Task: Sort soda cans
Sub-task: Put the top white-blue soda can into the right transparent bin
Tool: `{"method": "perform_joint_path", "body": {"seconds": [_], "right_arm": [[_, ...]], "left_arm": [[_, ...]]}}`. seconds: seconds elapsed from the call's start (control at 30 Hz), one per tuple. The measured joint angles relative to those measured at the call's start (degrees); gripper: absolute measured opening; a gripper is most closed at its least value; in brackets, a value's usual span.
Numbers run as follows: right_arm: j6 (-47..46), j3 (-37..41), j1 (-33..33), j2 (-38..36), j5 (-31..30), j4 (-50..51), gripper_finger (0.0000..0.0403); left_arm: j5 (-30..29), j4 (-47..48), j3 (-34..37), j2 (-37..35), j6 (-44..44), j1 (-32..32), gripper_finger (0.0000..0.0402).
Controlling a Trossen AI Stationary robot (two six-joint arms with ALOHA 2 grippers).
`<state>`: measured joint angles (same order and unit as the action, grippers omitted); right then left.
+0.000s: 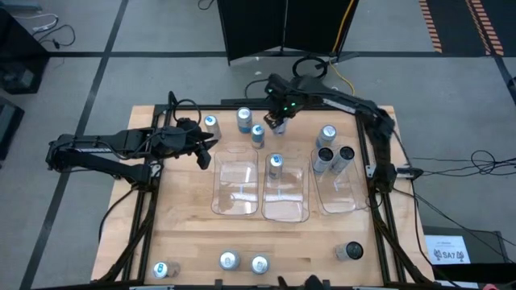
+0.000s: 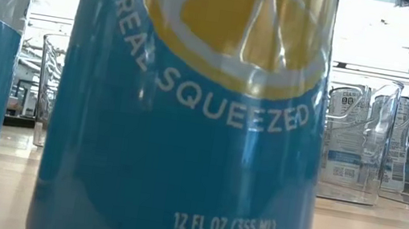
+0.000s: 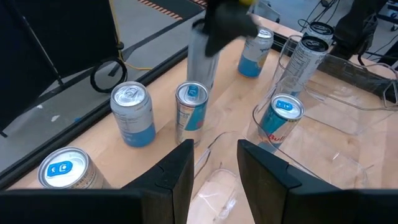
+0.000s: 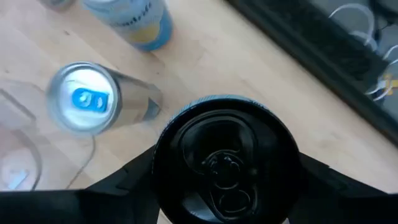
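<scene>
On the wooden counter (image 1: 185, 234), seen from above, three clear plastic trays lie side by side at the middle: the left tray (image 1: 235, 187) holds nothing, the middle tray (image 1: 285, 193) has one blue-marked can (image 1: 276, 166) standing at its far end, and the right tray (image 1: 339, 181) holds two dark-topped cans. More soda cans stand loose: four near the far edge (image 1: 244, 120), and four along the near edge (image 1: 228, 260). The right end effector (image 1: 278, 122) hangs over the far middle of the counter, and the left end effector (image 1: 203, 151) sits just left of the empty tray. In the low view a blue can (image 2: 186, 128) fills the picture, with a lemon slice and the words "REAL SQUEEZED" and "12 FL OZ (355 ML)"; clear trays (image 2: 359, 138) stand behind it. In the left wrist view the left end effector's fingers (image 3: 180, 174) stand a little apart with nothing between them, pointing at silver and blue cans (image 3: 191, 106) and at a can (image 3: 280, 118) inside a tray. In the right wrist view the right end effector (image 4: 225, 171) has its fingers on either side of a dark-topped can (image 4: 225, 155); whether they press on it, I cannot tell. A silver-topped can (image 4: 84, 98) with a blue tab stands beside it.
</scene>
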<state>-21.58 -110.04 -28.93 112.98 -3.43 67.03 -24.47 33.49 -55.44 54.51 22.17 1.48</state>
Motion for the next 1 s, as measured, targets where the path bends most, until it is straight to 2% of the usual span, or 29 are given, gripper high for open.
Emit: {"method": "perform_joint_path", "body": {"seconds": [0.13,0.3,0.53,0.7,1.0], "right_arm": [[-0.3,0.0,0.2,-7.7,-5.1,2.4,0.0245],[-3.5,0.0,1.4,-19.7,-6.2,4.5,0.0248],[-15.7,-0.1,10.1,-32.5,-9.8,13.7,0.0249],[-28.6,-0.1,21.3,-35.1,-13.2,23.3,0.0249],[-44.5,0.3,40.5,-34.1,-14.7,23.0,0.0248]], "left_arm": [[0.0,0.0,0.0,0.0,0.0,0.0,0.0132],[0.0,0.0,0.0,0.0,0.0,0.0,0.0132],[0.0,0.0,0.0,0.0,0.0,0.0,0.0132],[0.1,0.0,0.0,0.0,-0.1,0.0,0.0132],[0.3,0.0,0.0,0.0,0.0,0.0,0.0132]]}}
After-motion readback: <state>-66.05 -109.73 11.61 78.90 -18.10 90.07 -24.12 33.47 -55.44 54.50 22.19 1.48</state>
